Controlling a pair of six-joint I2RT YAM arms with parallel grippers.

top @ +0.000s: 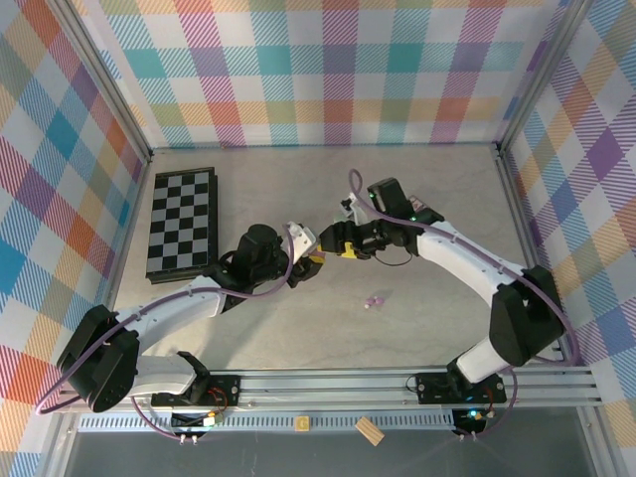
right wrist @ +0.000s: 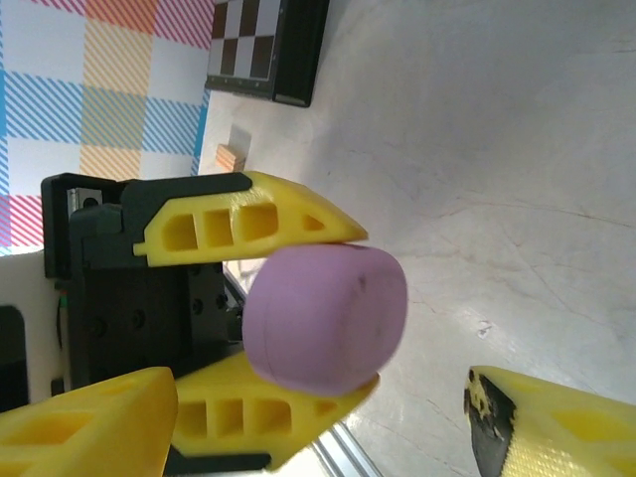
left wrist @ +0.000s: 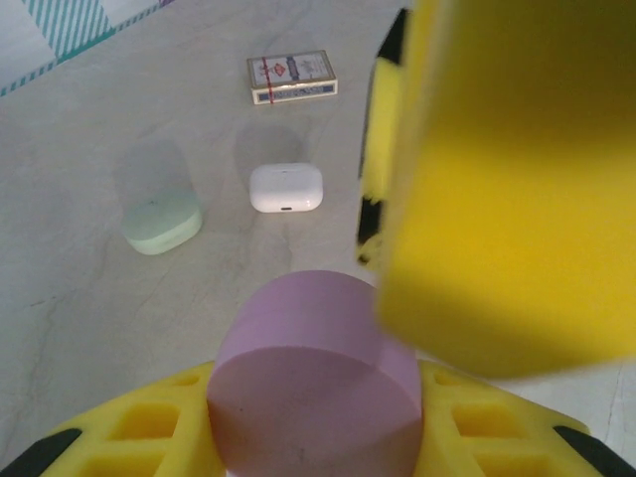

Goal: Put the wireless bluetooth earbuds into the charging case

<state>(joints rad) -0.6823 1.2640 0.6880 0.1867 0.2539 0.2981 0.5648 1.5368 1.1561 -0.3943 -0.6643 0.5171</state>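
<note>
My left gripper (left wrist: 313, 422) is shut on a lilac pebble-shaped charging case (left wrist: 313, 368), whose lid looks closed. In the right wrist view the same case (right wrist: 323, 318) sits pinched between the left gripper's two yellow fingers (right wrist: 248, 214). My right gripper (right wrist: 318, 427) is open, its fingers spread wide on either side of the case and apart from it. Seen from above, the two grippers meet at mid-table, left (top: 308, 256) and right (top: 343, 243). Two tiny lilac earbuds lie on the table in front of them, apart from both.
A white case (left wrist: 286, 188), a mint-green case (left wrist: 159, 221) and a small patterned card pack (left wrist: 292, 78) lie beyond the grippers. A folded chessboard (top: 182, 221) lies at the left. Plaid walls enclose the table. A wooden block (top: 370, 430) rests on the front rail.
</note>
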